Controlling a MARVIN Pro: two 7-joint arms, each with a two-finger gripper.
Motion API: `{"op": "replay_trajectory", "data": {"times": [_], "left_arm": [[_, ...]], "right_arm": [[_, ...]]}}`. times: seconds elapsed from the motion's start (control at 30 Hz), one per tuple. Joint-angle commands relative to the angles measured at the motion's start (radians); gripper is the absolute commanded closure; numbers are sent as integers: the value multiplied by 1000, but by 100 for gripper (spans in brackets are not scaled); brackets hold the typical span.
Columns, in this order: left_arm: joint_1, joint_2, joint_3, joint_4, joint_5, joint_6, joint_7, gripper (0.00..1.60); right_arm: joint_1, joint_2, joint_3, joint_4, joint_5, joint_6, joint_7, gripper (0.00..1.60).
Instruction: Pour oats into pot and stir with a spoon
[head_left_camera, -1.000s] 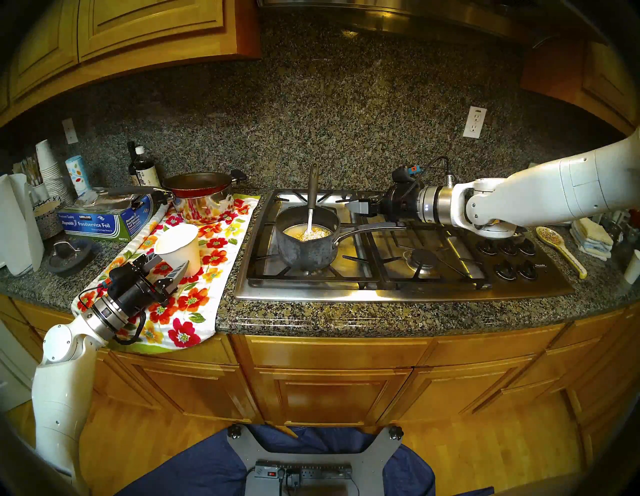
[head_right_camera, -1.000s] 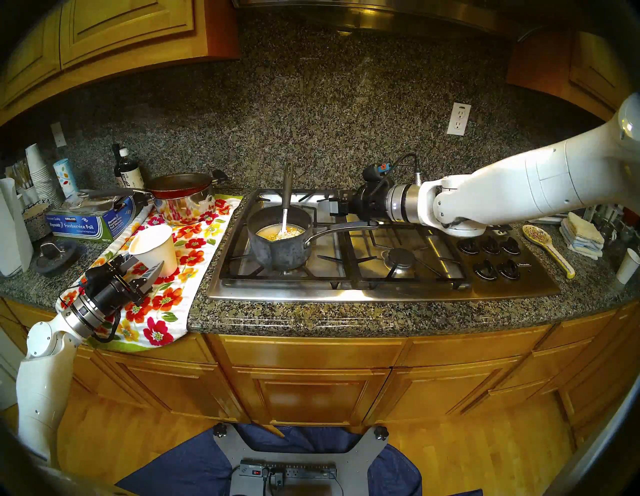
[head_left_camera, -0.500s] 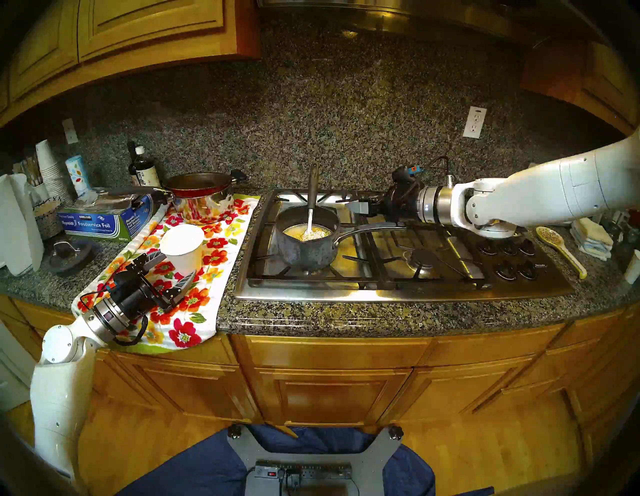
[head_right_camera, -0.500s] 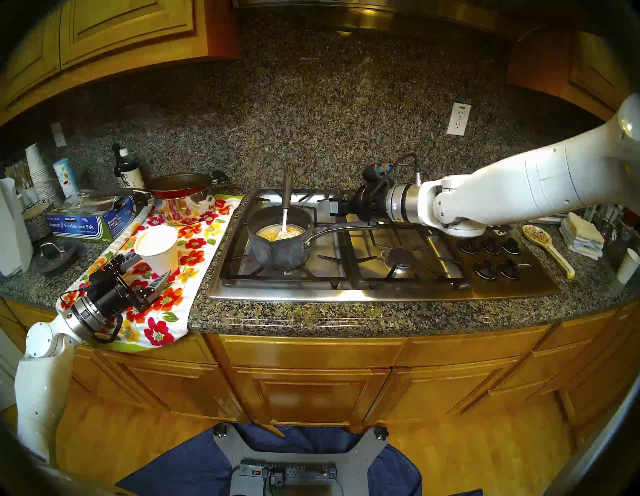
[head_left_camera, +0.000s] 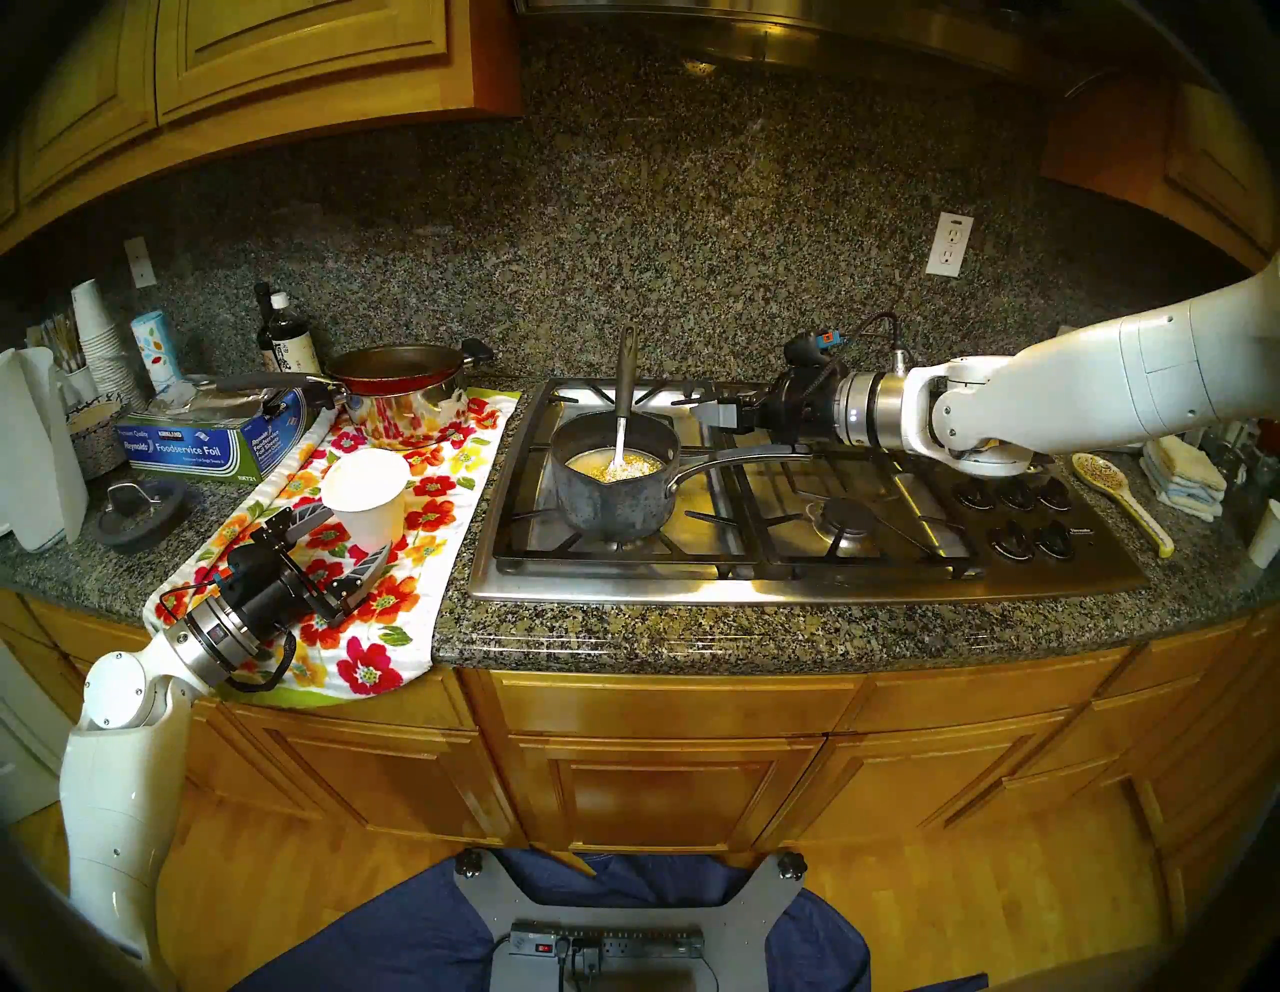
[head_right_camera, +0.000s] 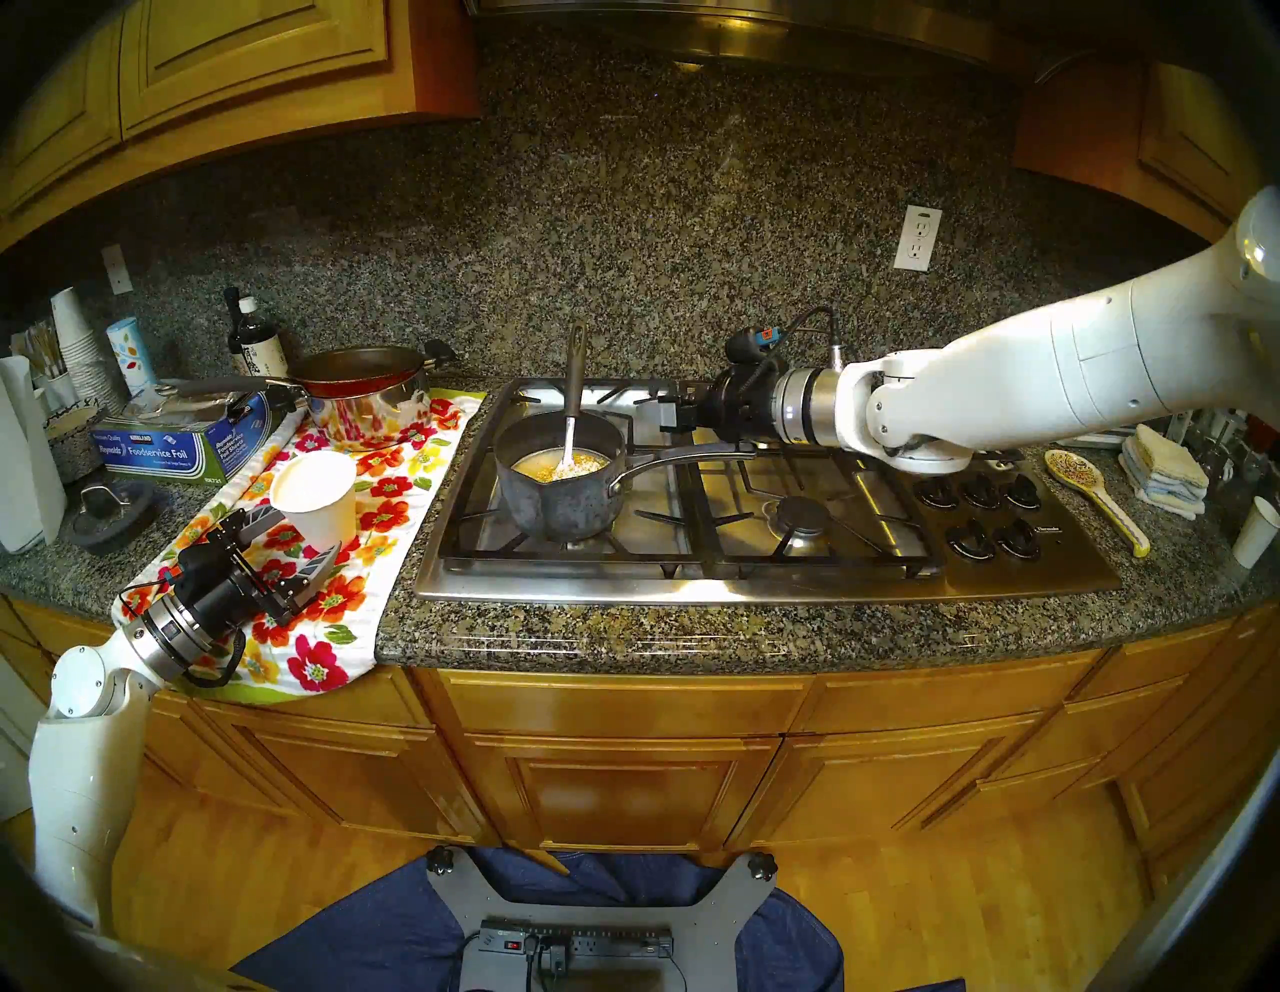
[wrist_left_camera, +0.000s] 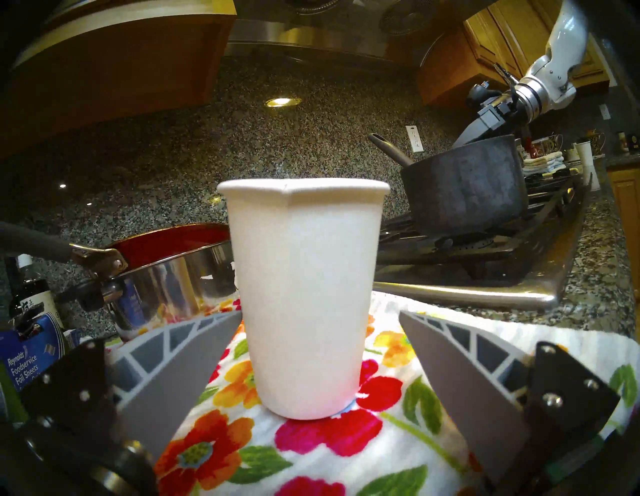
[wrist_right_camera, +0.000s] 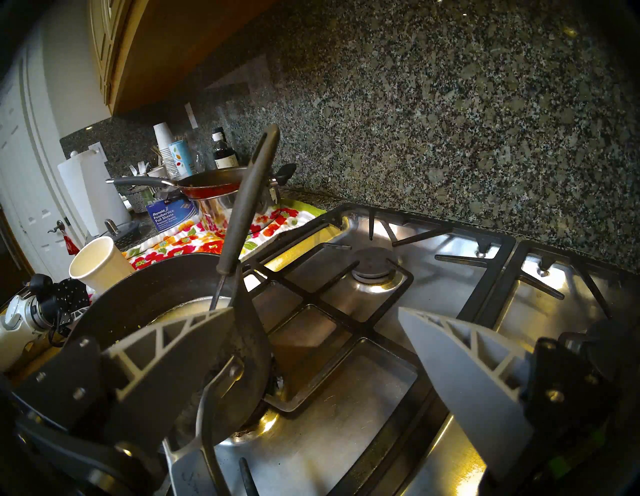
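The dark grey pot stands on the stove's front left burner, its silver handle pointing right. Pale oats lie in yellowish liquid inside it. The spoon stands in the pot, its dark handle leaning on the far rim. A white paper cup stands upright on the floral towel. My left gripper is open, a finger on each side of the cup's base, not touching it. My right gripper is open and empty behind the pot handle.
A steel pot with a red pan stands at the towel's far end, next to a foil box. Stove knobs, a yellow spoon-shaped dish, folded cloths and another paper cup are on the right.
A second ago my left gripper held the cup tilted. It has since opened and drawn back slightly, and the cup now stands upright. The right arm has not moved.
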Motion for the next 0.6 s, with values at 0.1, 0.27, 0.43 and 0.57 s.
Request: {"op": "replay_trajectory", "data": {"times": [0.1, 0.27, 0.43, 0.57], "left_arm": [[-11, 11, -13, -6, 0, -2, 8, 0], [-8, 13, -17, -12, 4, 0, 15, 0], [-4, 20, -26, -9, 4, -2, 18, 0], [1, 24, -36, -10, 1, -7, 17, 0]], "right_arm": [[36, 2, 16, 8, -1, -11, 0, 0], [36, 2, 16, 8, -1, -11, 0, 0], [36, 2, 16, 8, -1, -11, 0, 0], [36, 2, 16, 8, -1, -11, 0, 0]]}}
